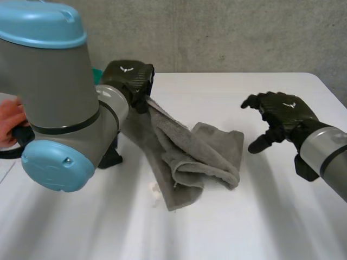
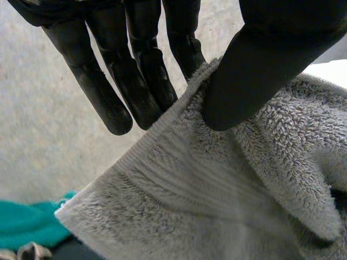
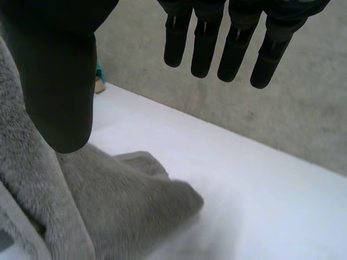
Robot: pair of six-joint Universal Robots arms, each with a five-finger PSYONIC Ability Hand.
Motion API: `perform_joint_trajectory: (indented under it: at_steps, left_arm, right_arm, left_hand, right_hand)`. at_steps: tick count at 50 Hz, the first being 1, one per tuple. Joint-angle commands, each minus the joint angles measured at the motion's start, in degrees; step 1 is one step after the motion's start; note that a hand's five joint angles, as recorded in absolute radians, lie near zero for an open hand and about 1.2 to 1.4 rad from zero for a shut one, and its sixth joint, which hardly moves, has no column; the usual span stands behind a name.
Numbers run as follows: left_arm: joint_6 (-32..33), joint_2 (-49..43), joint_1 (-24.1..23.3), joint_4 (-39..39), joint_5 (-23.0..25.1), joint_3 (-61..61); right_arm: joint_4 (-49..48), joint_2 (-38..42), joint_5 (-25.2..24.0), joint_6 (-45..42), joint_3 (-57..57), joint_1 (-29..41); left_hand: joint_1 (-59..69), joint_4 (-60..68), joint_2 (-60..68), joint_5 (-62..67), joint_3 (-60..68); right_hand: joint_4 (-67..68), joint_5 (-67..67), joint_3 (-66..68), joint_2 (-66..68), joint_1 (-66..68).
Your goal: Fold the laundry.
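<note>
Ideally, the left hand (image 1: 128, 77), pinching the towel (image 1: 211, 154) edge at 10 o'clock, should lift it clear before the released right hand (image 1: 282, 111) grasps.

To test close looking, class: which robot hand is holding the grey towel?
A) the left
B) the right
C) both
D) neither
A: the left robot hand pinches an edge of the towel and lifts it, while the right robot hand hangs open beside it.
</note>
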Motion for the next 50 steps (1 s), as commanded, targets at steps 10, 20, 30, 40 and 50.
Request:
perform_joint_trajectory:
  at_steps: [10, 20, 30, 40, 50]
  left_arm:
    - [14.28, 5.59, -6.19, -0.65, 0.07, 4.92]
    - [16.14, 8.66, -6.45, -0.64, 0.43, 6.59]
    - [12.88, 11.57, -2.42, -0.82, 0.34, 2.56]
    - [11.83, 7.36, 9.36, -1.61, 6.22, -5.53]
    - [8.75, -4.24, 13.85, -3.63, 14.48, -2.74]
  right_arm:
    - [-11.21, 8.83, -7.10, 14.47, 9.57, 0.46]
    - [-16.85, 19.55, -4.30, 16.58, 5.88, 3.88]
    - [-20.54, 16.24, 2.13, 15.01, 1.31, 0.73]
    - [-6.77, -3.29, -8.58, -5.90, -5.01, -7.97]
    - [16.01, 4.16, -14.84, -23.04, -16.61, -9.92]
  left_hand:
    - [13.86, 11.41, 11.83, 13.37, 12.19]
    - [13.86, 11.41, 11.83, 13.37, 12.19]
    - [13.86, 11.41, 11.83, 13.37, 12.19]
    - [13.86, 11.41, 11.83, 13.37, 12.19]
    - [13.86, 11.41, 11.83, 13.37, 12.19]
  right_hand:
    - [10.01, 10.94, 9.02, 9.19, 9.02]
    - [22.27, 23.20, 21.28, 21.45, 21.28]
    - [55.97, 56.89, 54.97, 55.15, 54.97]
    - [55.97, 56.89, 54.97, 55.15, 54.97]
    - [55.97, 56.89, 54.97, 55.15, 54.97]
